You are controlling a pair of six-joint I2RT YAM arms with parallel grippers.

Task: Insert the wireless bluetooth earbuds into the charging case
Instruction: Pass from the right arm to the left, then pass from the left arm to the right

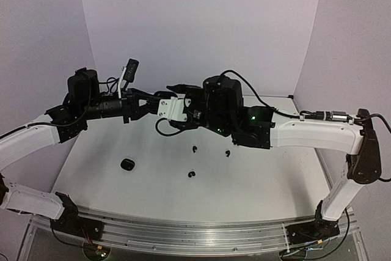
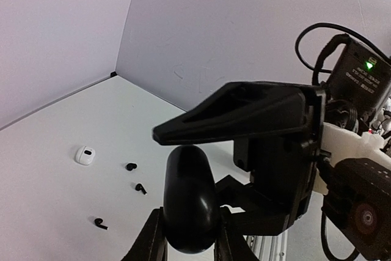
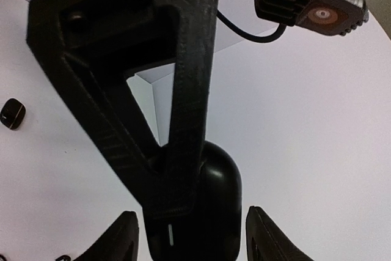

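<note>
My left gripper [image 2: 189, 239] is shut on a black pebble-shaped charging case [image 2: 189, 203] and holds it up in the air above the table's far middle [image 1: 166, 97]. My right gripper [image 3: 195, 239] is open, with its fingers on either side of the same case [image 3: 217, 206] and a gap on each side. One finger of each gripper crosses the other's wrist view. Three black earbuds lie on the table [image 1: 195, 148] [image 1: 227, 153] [image 1: 192, 174]. They also show in the left wrist view [image 2: 131, 166] [image 2: 141, 188] [image 2: 101, 224]. No white earbuds are in view.
A second black case [image 1: 127, 164] lies on the table at the left, also in the right wrist view [image 3: 12, 113]. A white case [image 2: 85, 154] lies near the back wall. The two arms meet above the white table [image 1: 275, 175].
</note>
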